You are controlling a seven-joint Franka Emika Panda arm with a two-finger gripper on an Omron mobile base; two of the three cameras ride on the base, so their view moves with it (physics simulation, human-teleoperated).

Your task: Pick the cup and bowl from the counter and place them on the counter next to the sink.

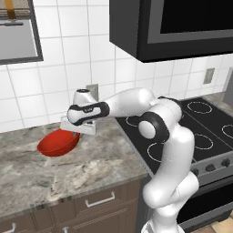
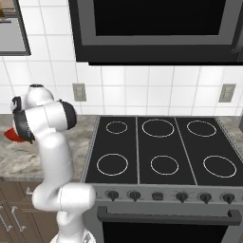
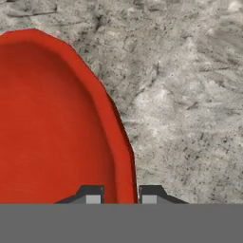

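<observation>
Arm (image 1: pixel 136 102) outstretched leftward, jaws narrowed.

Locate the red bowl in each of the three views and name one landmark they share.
Left base view: the red bowl sits left of centre on the grey stone counter, under the arm's hand.
Right base view: a sliver of it shows at the far left edge, behind the arm.
Hand view: it covers the left half, its rim running between the tool's fingertips.
Shared landmark: the mottled grey counter.
</observation>
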